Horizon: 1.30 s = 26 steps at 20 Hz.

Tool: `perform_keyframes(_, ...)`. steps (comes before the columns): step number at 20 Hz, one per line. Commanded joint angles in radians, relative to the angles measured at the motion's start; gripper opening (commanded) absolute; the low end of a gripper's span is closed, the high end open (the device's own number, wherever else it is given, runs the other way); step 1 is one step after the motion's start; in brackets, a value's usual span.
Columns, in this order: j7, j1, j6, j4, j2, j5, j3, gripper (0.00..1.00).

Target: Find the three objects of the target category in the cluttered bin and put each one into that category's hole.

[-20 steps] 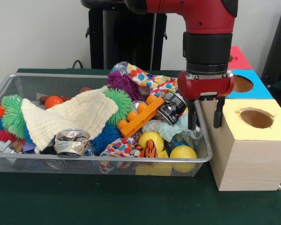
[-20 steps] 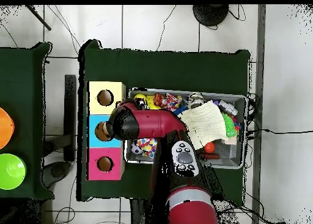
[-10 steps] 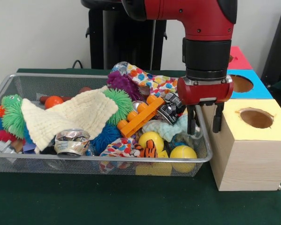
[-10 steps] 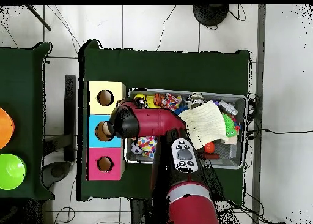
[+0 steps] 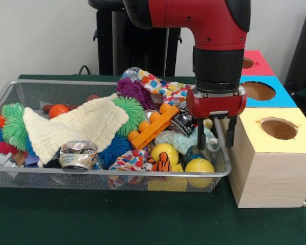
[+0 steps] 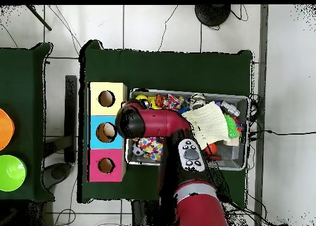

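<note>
My gripper (image 5: 214, 145) hangs open and empty over the right end of the wire bin (image 5: 92, 172), one finger on each side of the bin's right wall. Just below and left of it lie two yellow balls (image 5: 164, 152) (image 5: 199, 166), a pale teal cloth (image 5: 181, 139) and a black-and-silver can (image 5: 183, 121). An orange brick (image 5: 153, 127) lies slanted in the middle. To the right stands the yellow box (image 5: 265, 168) with its round hole (image 5: 279, 128). In the overhead view the arm (image 6: 151, 123) covers the gripper.
Behind the yellow box stand a blue box (image 5: 283, 97) and a red box (image 5: 260, 64), each with a hole. The bin also holds a cream cloth (image 5: 76, 125), a crushed can (image 5: 77, 154), spiky green, purple and blue balls, and patterned fabric.
The gripper has moved a little left in the front view, still over the bin's right wall, and slightly lower. It stays open and empty.
</note>
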Motion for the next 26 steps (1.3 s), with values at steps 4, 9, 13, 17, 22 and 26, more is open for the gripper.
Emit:
perform_keyframes(4, -0.005, -0.113, 0.042, 0.052, -0.012, -0.084, 0.096, 1.00)
perform_keyframes(9, 0.011, -0.120, 0.035, 0.058, -0.009, -0.099, 0.103, 1.00)
perform_keyframes(13, 0.048, -0.110, 0.011, 0.092, -0.014, -0.107, 0.100, 1.00)
perform_keyframes(17, 0.070, -0.102, -0.018, 0.101, 0.011, -0.115, 0.099, 1.00)
perform_keyframes(22, 0.068, -0.124, -0.037, 0.103, 0.084, -0.134, 0.105, 1.00)
perform_keyframes(26, 0.088, -0.126, -0.072, 0.117, 0.092, -0.139, 0.106, 1.00)
